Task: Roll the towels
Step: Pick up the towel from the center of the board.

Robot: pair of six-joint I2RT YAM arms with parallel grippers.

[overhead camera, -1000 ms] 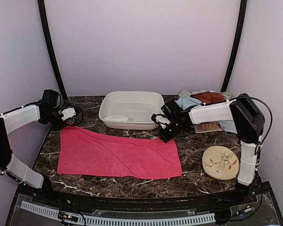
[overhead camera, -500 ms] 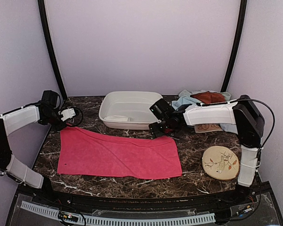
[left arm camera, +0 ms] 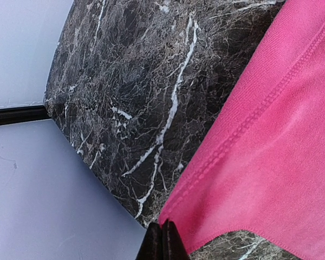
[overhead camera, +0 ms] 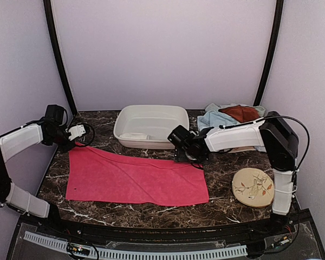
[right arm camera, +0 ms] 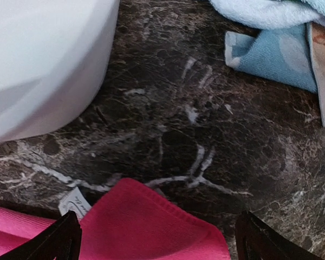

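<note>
My left gripper [overhead camera: 78,131] sits pinched closed on the pink towel's [overhead camera: 135,176] far-left corner — my right gripper [right arm camera: 158,238], jaws wide, hovers over its far-right corner

Matt pink cloth towel [overhead camera: 135,179] on glossy marble table [overhead camera: 222,179].

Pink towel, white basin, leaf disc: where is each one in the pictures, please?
pink towel [overhead camera: 135,179], top external view, middle of the flat cloth.
white basin [overhead camera: 146,143], top external view, its near outer wall.
leaf disc [overhead camera: 253,187], top external view, its centre.
</note>
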